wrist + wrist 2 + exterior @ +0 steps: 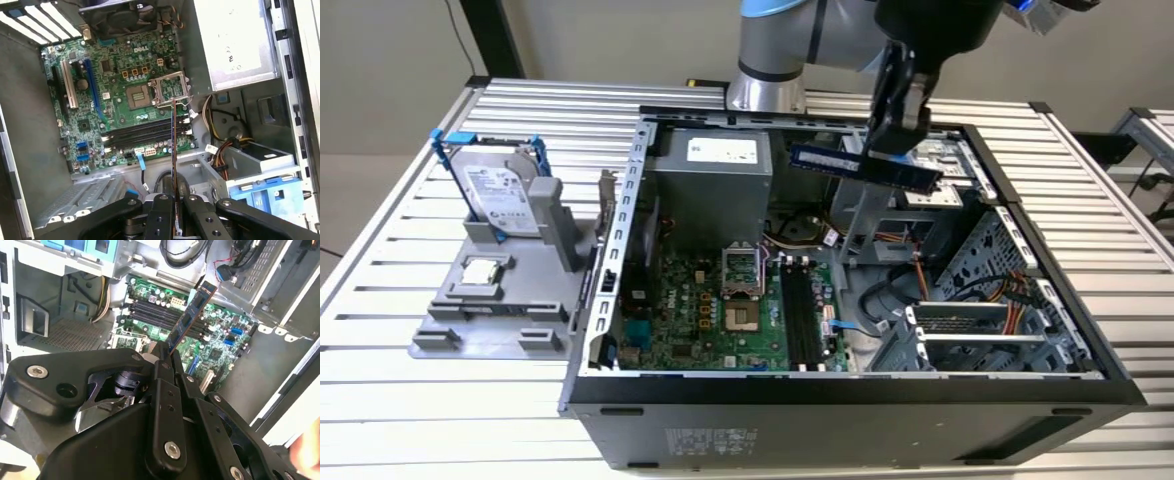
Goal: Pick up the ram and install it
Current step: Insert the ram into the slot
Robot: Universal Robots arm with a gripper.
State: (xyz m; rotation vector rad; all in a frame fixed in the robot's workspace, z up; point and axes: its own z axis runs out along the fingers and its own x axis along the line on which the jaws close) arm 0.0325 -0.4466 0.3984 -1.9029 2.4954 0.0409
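We note a ribbed aluminium bench (400, 420) under even light. Behind it, a plain beige wall (387, 70) and a dark post (494, 35).

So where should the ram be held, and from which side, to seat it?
Pinch the ram across its two flat faces, on the upper long edge near mid-length, coming from above. It is thin and flat, so the faces give the grip, and the lower edge is left free for the slots. The gripper holds it roughly so now, above the open case.
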